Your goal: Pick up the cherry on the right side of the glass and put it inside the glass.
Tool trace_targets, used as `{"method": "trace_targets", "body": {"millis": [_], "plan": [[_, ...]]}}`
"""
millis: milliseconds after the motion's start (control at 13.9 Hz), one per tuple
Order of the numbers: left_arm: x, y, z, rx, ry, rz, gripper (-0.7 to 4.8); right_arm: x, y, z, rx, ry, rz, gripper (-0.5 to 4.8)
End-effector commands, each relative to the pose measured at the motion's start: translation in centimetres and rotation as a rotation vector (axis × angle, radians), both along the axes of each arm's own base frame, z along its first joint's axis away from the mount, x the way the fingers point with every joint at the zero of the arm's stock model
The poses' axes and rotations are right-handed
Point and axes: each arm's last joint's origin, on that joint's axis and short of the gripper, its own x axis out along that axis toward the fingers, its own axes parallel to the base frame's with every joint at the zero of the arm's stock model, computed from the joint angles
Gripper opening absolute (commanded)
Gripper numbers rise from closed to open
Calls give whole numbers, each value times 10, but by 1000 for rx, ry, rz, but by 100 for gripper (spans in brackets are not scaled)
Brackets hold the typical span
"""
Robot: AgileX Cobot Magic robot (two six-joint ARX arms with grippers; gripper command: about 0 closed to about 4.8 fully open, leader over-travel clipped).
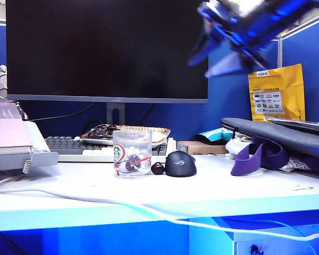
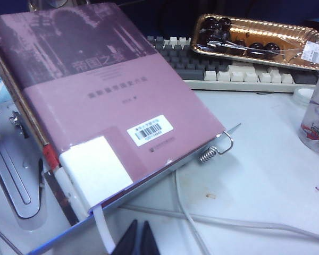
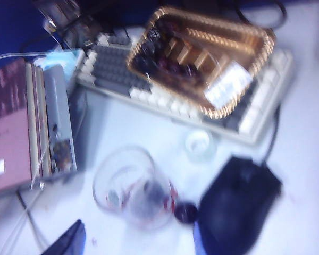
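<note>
The white table (image 1: 244, 186) carries the glass (image 1: 132, 153), cherry (image 1: 157, 168), mouse (image 1: 181, 163), keyboard (image 1: 74, 149) and a white cable (image 1: 95, 201).

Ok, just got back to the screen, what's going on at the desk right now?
Nothing is being held yet. The right gripper is up in the air above the desk, blurred, to the right of the monitor, and it carries nothing. The cherry sits on the desk between the glass and the black mouse. The glass already has dark round things inside. The left gripper is parked low beside a pink book, away from the action.
</note>
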Motion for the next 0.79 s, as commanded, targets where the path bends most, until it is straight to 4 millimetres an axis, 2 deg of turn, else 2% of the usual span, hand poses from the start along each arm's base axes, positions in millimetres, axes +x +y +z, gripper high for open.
{"method": "trace_targets", "body": {"millis": [72,361,505,794], "plan": [[0,0,-1,4,9,-3,-5,22,15,10,-53,-14,21,-2],[0,0,-1,4,9,-4,-5,61,33,-8,-144,237,31,-5],[0,0,-1,4,9,-4,-5,74,38,-24,-172,343,24,-5],[0,0,-1,4,9,-4,-5,86,45,-50,-108,467,53,-5]]}}
